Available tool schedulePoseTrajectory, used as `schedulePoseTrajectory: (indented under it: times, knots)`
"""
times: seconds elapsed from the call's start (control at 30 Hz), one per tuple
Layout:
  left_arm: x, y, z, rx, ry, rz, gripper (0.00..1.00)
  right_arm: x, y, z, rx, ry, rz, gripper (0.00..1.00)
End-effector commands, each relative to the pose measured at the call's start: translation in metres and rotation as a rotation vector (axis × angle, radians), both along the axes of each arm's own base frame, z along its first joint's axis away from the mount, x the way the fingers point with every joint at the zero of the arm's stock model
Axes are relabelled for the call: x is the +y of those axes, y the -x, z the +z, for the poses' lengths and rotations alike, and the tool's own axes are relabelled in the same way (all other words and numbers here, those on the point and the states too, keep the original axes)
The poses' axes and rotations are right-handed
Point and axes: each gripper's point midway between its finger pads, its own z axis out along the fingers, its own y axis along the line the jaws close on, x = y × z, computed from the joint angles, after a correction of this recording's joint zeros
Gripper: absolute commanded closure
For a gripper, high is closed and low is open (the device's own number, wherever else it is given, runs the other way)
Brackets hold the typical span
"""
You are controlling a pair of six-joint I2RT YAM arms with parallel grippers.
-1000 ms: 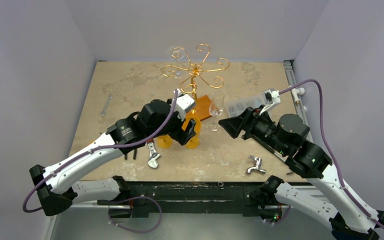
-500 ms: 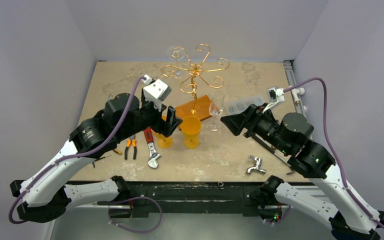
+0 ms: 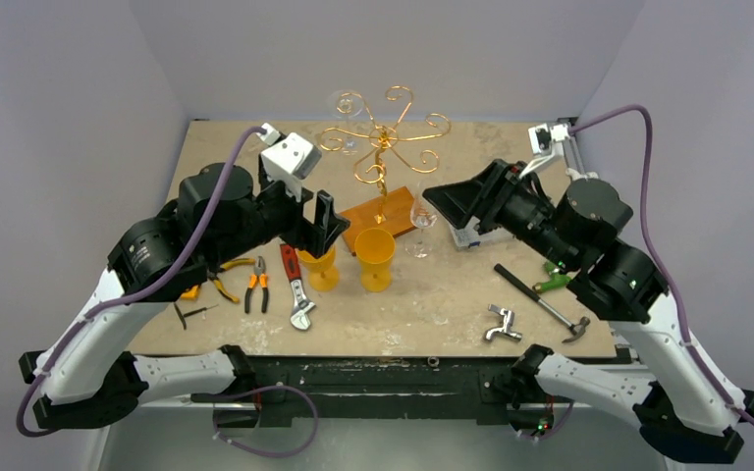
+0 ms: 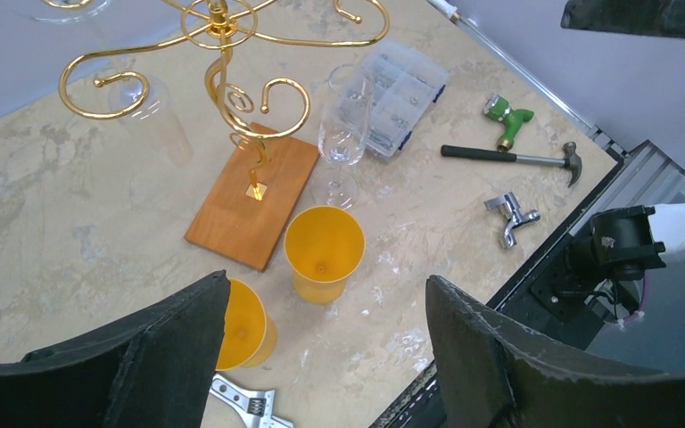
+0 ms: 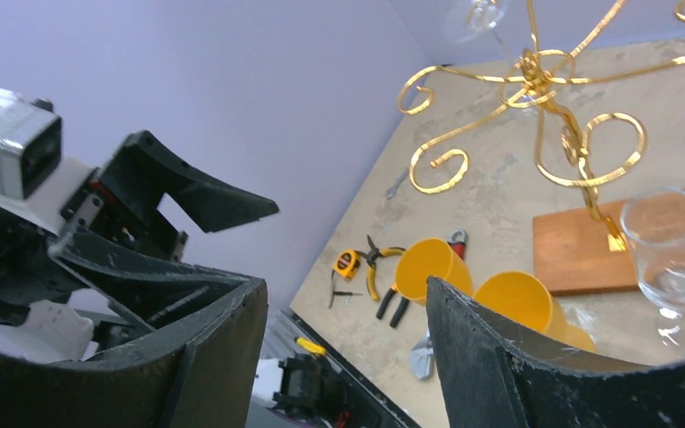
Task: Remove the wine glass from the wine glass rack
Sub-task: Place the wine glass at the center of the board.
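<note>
The golden wire wine glass rack (image 3: 383,137) stands at the back centre on its orange-brown wooden base (image 3: 393,208). One clear wine glass (image 3: 342,104) hangs upside down from a far-left arm; in the right wrist view it (image 5: 477,13) is at the top edge. A second wine glass (image 3: 422,218) stands upright on the table right of the base, also in the left wrist view (image 4: 343,134). My left gripper (image 3: 326,221) is open and empty, left of the base (image 4: 254,196). My right gripper (image 3: 434,194) is open and empty, right of the standing glass (image 5: 673,259).
Two yellow cups (image 3: 374,257) (image 3: 320,267) stand in front of the base. A red-handled wrench (image 3: 297,292), pliers (image 3: 255,289) and a tape measure (image 3: 191,291) lie at left. A hammer (image 3: 540,294), a metal faucet part (image 3: 499,324), a green fitting (image 3: 553,278) and a clear parts box (image 3: 471,234) lie at right.
My left arm has pulled back to the left and risen, uncovering the cups and tools. My right arm has lifted away from the standing glass. Both grippers stay open.
</note>
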Motion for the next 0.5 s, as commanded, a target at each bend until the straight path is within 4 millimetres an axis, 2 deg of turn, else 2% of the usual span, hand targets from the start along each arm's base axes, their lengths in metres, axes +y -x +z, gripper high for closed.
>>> schedulePoseTrajectory:
  times: [0.0,0.27,0.37,0.47]
  knots:
    - [0.005,0.001,0.003,0.031,-0.031,-0.006,0.20,0.016,-0.004,0.033,0.010,-0.032,0.045,0.35]
    - [0.008,0.001,0.008,0.124,0.049,-0.025,0.12,0.048,-0.026,0.060,0.056,-0.041,0.104,0.37]
    - [0.014,-0.005,0.009,0.130,0.077,0.018,0.11,0.051,-0.037,0.072,0.079,-0.081,0.109,0.38]
    - [0.018,-0.012,0.008,0.127,0.074,0.063,0.11,0.053,-0.051,0.073,0.142,-0.125,0.141,0.39]
